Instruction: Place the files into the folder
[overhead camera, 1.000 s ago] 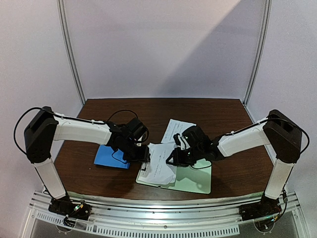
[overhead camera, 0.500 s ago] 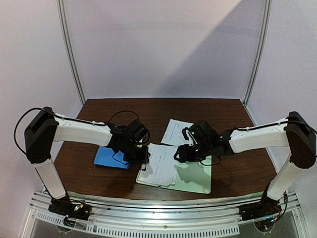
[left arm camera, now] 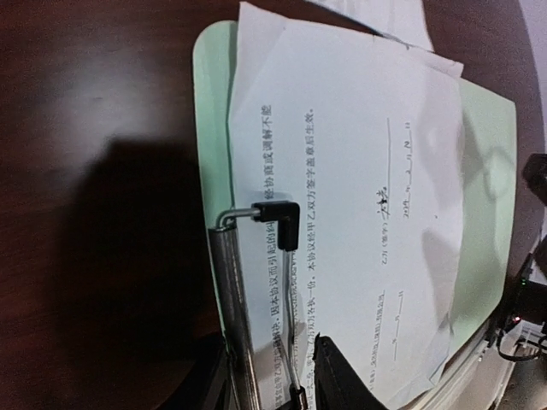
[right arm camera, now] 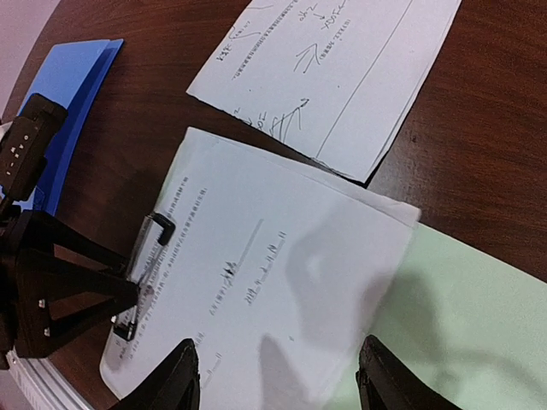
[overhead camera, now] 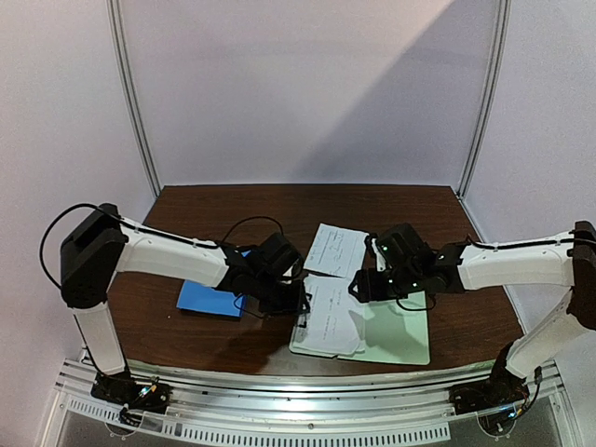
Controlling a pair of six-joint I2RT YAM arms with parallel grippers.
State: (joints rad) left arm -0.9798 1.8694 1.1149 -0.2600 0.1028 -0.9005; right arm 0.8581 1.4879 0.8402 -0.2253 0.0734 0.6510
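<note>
right gripper [right arm camera: 280, 359] stood wide open and empty over clipped file [right arm camera: 282, 282] on green clipboard [right arm camera: 461, 316], second file [right arm camera: 333, 77] just beyond, left gripper [left arm camera: 275, 354] straddled metal clip [left arm camera: 235, 299], grip unclear, blue folder [right arm camera: 73, 94] behind it

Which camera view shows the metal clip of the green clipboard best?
The left wrist view: the metal clip is close and sharp, lying over the printed sheet. The right wrist view shows it small, beside the left gripper. In the top view the left gripper covers it.
</note>
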